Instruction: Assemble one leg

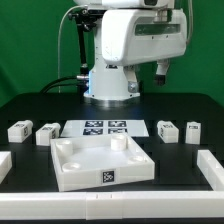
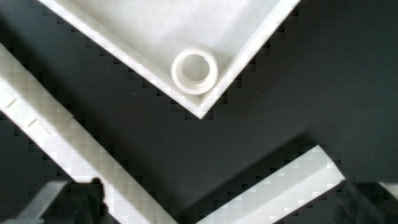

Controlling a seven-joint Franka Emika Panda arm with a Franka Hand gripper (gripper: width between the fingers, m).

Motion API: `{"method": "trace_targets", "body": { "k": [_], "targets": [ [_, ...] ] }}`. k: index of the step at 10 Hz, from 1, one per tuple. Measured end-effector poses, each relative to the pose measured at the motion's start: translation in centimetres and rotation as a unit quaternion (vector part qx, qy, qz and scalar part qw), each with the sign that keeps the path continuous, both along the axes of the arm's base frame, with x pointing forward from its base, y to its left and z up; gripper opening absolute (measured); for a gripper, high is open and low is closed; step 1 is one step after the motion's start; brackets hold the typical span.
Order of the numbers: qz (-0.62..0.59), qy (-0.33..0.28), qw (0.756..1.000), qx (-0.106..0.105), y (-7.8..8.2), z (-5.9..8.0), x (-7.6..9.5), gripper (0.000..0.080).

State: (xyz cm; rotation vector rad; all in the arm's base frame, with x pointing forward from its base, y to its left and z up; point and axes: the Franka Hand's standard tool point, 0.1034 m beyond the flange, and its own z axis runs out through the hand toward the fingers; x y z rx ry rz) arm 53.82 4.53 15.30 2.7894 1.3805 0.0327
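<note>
Four small white legs with tags lie on the black table in the exterior view: two at that view's left [image 1: 18, 130] [image 1: 46, 132] and two at its right [image 1: 167, 130] [image 1: 193, 130]. The white square tabletop [image 1: 100, 165] lies in front of them. My gripper [image 1: 162, 70] hangs high above the table at the front right, far from every leg. In the wrist view my gripper [image 2: 217, 205] is open and empty, with dark fingers [image 2: 63, 200] at the frame's edge. That view shows a tabletop corner with a round socket [image 2: 194, 68], and no leg.
The marker board [image 1: 105, 127] lies between the two pairs of legs. Long white bars lie at the exterior view's left [image 1: 4, 165], right [image 1: 210, 170] and front edge; two bars show in the wrist view [image 2: 54, 130] [image 2: 294, 185]. The robot base [image 1: 108, 85] stands behind.
</note>
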Motion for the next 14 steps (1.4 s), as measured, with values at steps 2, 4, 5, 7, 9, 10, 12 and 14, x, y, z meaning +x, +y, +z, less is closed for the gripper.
{"method": "trace_targets", "body": {
  "k": [2,4,5,7,9,10,12,14],
  "targets": [
    [0.000,0.000,1.000,0.000,0.0,0.0,0.0,0.0650],
    [0.000,0.000,1.000,0.000,0.0,0.0,0.0,0.0650],
    [0.000,0.001,1.000,0.000,0.0,-0.1,0.0,0.0650],
    [0.000,0.001,1.000,0.000,0.0,-0.1,0.0,0.0650],
    [0.035,0.007,0.999,-0.004,-1.1,-0.3,-1.0,0.0650],
    [0.059,0.012,0.998,-0.005,-1.9,-0.5,-1.8,0.0650],
    [0.146,0.030,0.989,-0.007,-4.2,-1.5,-4.0,0.0650],
    [0.207,0.055,0.977,-0.010,-5.1,-2.8,-4.5,0.0650]
  ]
}}
